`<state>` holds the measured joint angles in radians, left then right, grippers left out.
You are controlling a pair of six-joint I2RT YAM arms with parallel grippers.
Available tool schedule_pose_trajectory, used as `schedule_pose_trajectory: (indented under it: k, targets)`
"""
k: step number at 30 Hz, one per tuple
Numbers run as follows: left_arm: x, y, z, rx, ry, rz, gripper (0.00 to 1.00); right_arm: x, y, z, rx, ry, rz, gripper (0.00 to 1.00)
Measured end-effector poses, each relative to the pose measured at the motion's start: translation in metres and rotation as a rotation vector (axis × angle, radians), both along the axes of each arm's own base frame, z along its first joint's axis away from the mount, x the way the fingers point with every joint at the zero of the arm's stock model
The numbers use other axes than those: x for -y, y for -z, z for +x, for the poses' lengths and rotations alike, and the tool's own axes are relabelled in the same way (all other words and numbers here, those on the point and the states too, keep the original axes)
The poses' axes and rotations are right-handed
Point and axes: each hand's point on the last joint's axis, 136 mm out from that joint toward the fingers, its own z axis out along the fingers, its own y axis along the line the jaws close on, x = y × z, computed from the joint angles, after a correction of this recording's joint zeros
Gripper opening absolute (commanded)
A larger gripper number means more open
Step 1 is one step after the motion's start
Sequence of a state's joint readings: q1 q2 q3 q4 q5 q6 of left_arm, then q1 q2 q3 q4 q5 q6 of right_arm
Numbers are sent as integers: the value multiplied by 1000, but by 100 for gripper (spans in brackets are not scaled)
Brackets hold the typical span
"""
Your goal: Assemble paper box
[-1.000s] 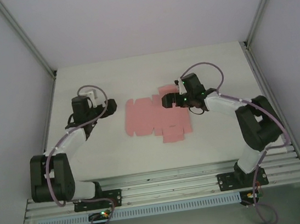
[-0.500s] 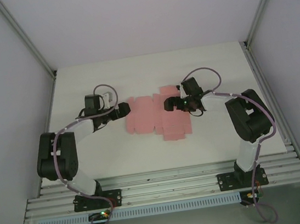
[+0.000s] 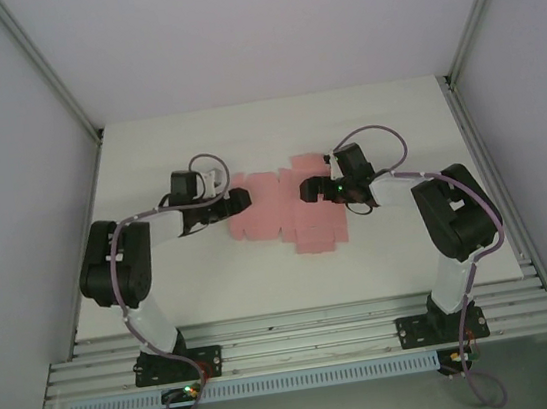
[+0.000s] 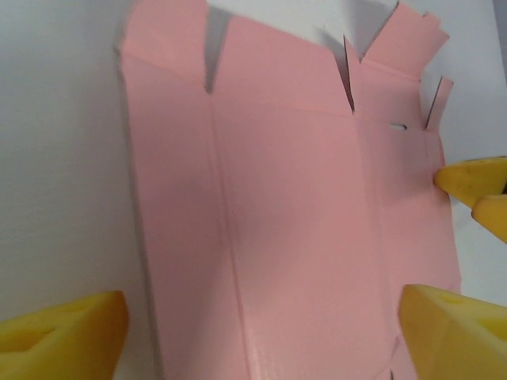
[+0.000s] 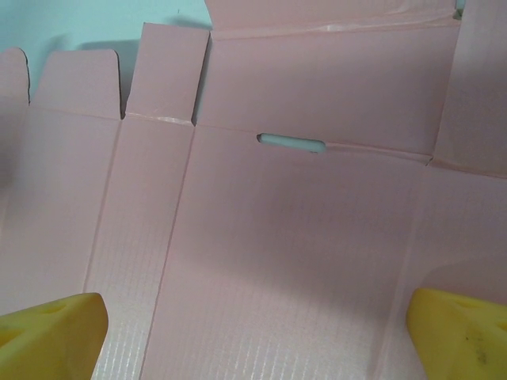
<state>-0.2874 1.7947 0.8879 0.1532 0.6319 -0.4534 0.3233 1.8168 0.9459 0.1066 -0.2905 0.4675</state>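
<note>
Two grippers face each other across one flat sheet. The paper box [image 3: 280,214] is not yet a box: it lies as a pale pink cut-out spread on the white table [image 3: 385,129], near its middle in the overhead view, with no panel raised that I can see. The left gripper [image 3: 238,201] sits at the sheet's 9 o'clock edge, pointing toward 3 o'clock. The right gripper [image 3: 307,190] hangs over the sheet's 2 o'clock part, pointing toward 9 o'clock.

Both pincers are spread. In the left wrist view the yellow fingers [image 4: 63,336] stand wide apart at 7 and 5 o'clock of the picture, with the creased panels running between them and nothing pinched. In the right wrist view that gripper's yellow fingers [image 5: 51,332] likewise sit at the two lower corners with the card lying open beneath. A narrow slot [image 5: 291,142] shows near 12 o'clock and the tabs [image 5: 166,71] toward 11 o'clock.

The placing reads as a set-up for a first fold. With one arm on each side, one can pin a panel down while the other lifts its neighbour along a crease. The wide spread probably serves to straddle a panel before closing. Thin card will likely slide and buckle easily, so any hold should land close to a crease. Whether a finger already touches the card I cannot tell.
</note>
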Motion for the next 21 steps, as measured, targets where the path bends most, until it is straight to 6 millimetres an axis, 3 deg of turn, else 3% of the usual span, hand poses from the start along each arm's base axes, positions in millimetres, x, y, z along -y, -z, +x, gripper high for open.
schedule_pose_trajectory:
  k: [3, 6, 11, 16, 18, 21]
  targets:
    - [18, -1, -3, -12, 44, -17, 67, -1, -1, 1, 13, -1, 7, 100]
    - [31, -3, -6, -14, 70, -26, 46, 0, -2, 1, 22, -1, 10, 100]
    - [32, -3, -6, -9, 70, -16, 17, 4, -3, -4, 20, 2, 6, 100]
    - [35, -18, -11, 16, 89, -13, 6, 11, -7, -16, -1, 4, -10, 100]
    - [38, -36, -12, 60, 100, -23, 0, 13, -16, -21, 7, 0, -11, 100]
    - [37, -68, -11, 143, 97, -39, 0, 19, -44, -29, 56, 10, -8, 100]
